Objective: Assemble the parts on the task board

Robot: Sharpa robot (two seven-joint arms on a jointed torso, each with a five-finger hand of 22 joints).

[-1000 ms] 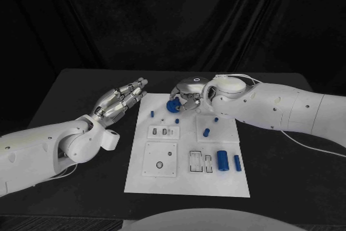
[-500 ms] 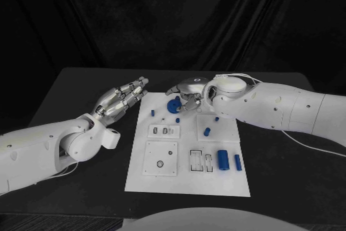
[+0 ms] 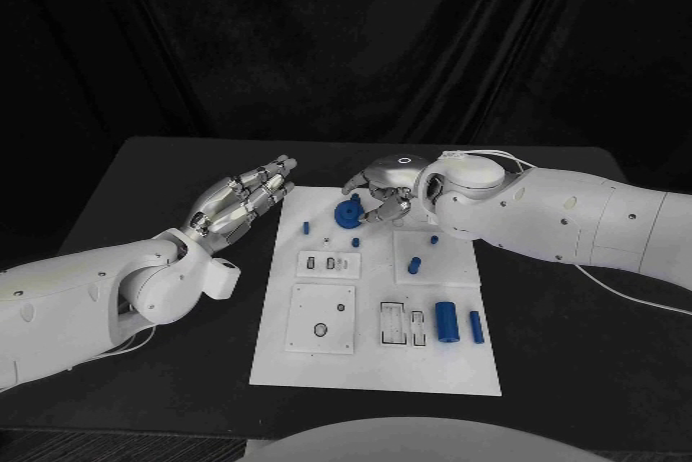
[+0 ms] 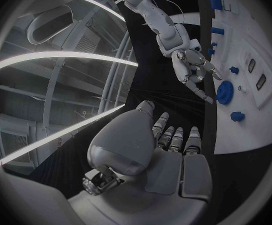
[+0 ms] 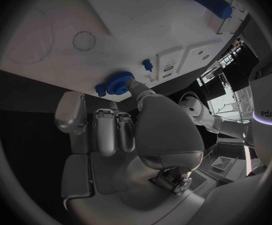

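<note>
Touching a round blue gear-like part [image 3: 348, 213] with its thumb, the right hand [image 3: 382, 190] hovers over the far end of the white task board [image 3: 375, 367], which lies in the middle of the black tabletop [image 3: 577, 332]. The right wrist view shows the same blue part [image 5: 115, 82] resting on the board's surface, with only the thumb against it. The left hand [image 3: 242, 197] holds nothing, its fingers stretched out straight and close together, poised just beside the board's far left corner, over the tabletop. On the board, several small blue pegs [image 3: 355, 241] stand near the far end, two blue pieces sit on a raised white block, and two larger blue cylinders [image 3: 446, 321] lie side by side toward the right edge. White blocks with slots and round holes [image 3: 320, 319] occupy the middle of the board.
</note>
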